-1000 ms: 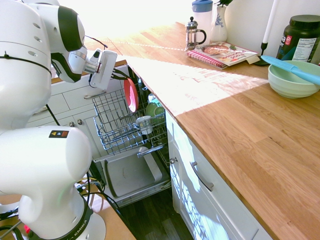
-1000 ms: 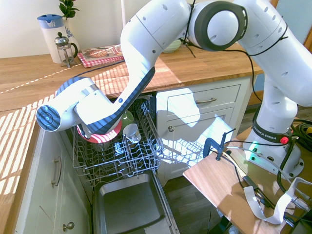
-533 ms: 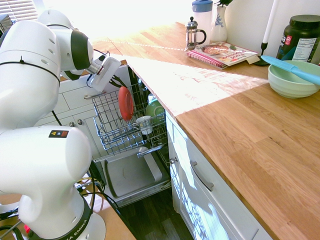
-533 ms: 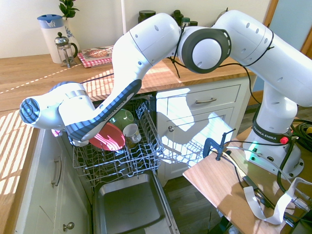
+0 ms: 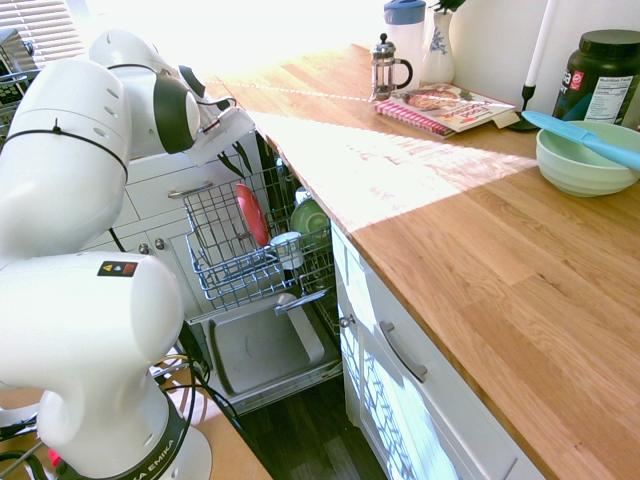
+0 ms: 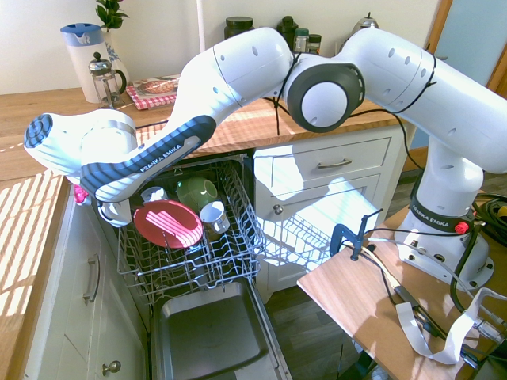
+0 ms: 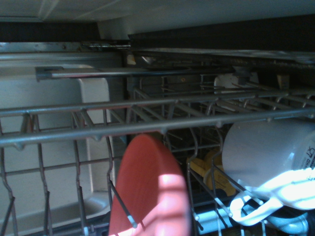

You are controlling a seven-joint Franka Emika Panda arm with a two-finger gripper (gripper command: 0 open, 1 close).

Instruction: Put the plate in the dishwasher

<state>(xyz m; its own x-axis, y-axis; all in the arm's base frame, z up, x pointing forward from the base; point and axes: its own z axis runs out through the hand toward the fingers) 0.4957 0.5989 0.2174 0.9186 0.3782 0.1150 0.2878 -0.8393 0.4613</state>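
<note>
I see the round, flat coral-pink plate (image 6: pixel 168 225) sitting in the grey wire rack (image 6: pixel 230 237) of the open dishwasher (image 6: pixel 210 336), tilted on edge among the tines, its broad face toward the second exterior camera. Sun stripes cross its lower right part. Its surface is smooth and matte, plastic-looking, with a low raised rim. In the first exterior view the plate (image 5: pixel 251 215) shows nearly edge-on, a thin red oval leaning in the rack (image 5: pixel 225 265). In the wrist view the plate (image 7: pixel 150 189) fills the lower middle, a wire tine crossing in front of it.

At the plate's 1 o'clock in the second exterior view stands a pale green round bowl (image 6: pixel 195 192); at its 3 o'clock, just beside it, a white ceramic mug (image 6: pixel 214 215). The mug (image 7: pixel 268 147) also shows in the wrist view, lying on its side.

The end effector (image 6: pixel 111 212) sits at the plate's 9 o'clock, close by its rim; the arm hides the fingers, so I cannot tell how wide they stand or whether they touch the plate.

The wooden countertop (image 6: pixel 47 119) above the rack carries a glass French press (image 6: pixel 107 79).
</note>
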